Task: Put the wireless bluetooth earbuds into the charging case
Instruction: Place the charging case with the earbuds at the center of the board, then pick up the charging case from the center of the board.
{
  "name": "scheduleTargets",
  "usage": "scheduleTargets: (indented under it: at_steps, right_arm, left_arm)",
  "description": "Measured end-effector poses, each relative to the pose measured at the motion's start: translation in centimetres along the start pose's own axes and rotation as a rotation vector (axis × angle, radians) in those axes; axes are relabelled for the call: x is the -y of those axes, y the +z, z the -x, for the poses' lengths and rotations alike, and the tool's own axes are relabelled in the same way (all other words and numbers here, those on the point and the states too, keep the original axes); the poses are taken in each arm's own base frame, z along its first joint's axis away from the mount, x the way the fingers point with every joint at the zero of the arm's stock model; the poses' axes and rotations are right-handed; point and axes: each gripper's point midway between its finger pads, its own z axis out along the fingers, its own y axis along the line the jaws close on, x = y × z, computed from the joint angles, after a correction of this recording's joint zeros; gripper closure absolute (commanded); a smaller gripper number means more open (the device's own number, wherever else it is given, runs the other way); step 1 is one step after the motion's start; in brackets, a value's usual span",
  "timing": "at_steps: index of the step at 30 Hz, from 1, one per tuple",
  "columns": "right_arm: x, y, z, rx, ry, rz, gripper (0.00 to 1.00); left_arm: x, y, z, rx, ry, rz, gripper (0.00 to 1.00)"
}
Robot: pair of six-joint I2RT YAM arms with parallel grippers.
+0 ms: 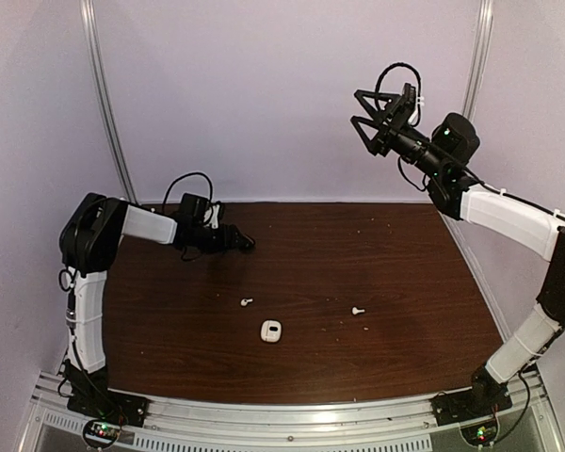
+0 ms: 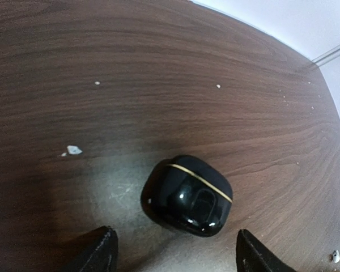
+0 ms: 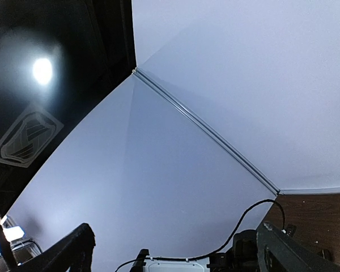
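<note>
Two white earbuds with short stems lie on the wooden table, one left of centre and one right of centre. A small white charging case sits between them, nearer the front. A closed glossy black case with a gold seam lies on the table just ahead of my left gripper, which is open and low at the back left. My right gripper is open and empty, raised high near the back wall; in the right wrist view it faces mostly wall. No black earbuds are in view.
White walls close in the back and sides, with metal corner rails. Small white crumbs dot the table. The left arm's cable loops above its wrist. The arm bases stand on the front rail.
</note>
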Motion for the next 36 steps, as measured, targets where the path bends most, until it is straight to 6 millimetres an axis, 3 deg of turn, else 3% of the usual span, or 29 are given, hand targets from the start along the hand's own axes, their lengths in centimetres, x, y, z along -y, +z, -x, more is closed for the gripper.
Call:
scheduleTargets:
  at_steps: [4,10,14,18,21,25,30,36]
  right_arm:
    - [-0.1,0.0,0.0,0.000,-0.002,0.004,0.00]
    - [1.0,-0.8,-1.0,-0.016,-0.038,-0.019,0.00]
    - [3.3,-2.2,-3.2,-0.071,-0.099,-0.075,0.00]
    - [5.1,-3.7,-5.5,-0.160,-0.184,-0.132,0.00]
    - [5.6,-4.8,-6.8,-0.213,-0.249,-0.155,0.00]
    - [5.8,-5.9,-8.5,-0.295,-0.318,-0.157,0.00]
    - [7.7,-7.1,-11.1,-0.415,-0.343,-0.186,0.00]
    - [10.8,-8.8,-14.1,-0.532,-0.312,-0.245,0.00]
  left_arm:
    - [-0.8,-1.5,-0.6,0.002,0.006,0.049,0.03]
    - [0.3,-5.2,-1.0,0.028,0.084,0.083,0.02]
    - [3.8,-9.0,-0.6,0.098,0.194,0.067,0.02]
    - [8.6,-13.5,-1.2,0.187,0.310,-0.011,0.02]
    - [11.4,-15.5,-3.7,0.202,0.402,-0.067,0.02]
    - [14.8,-16.1,-8.9,0.148,0.525,-0.167,0.02]
    - [14.5,-16.4,-15.1,0.075,0.580,-0.196,0.02]
    - [15.5,-15.5,-19.4,0.037,0.655,-0.134,0.05]
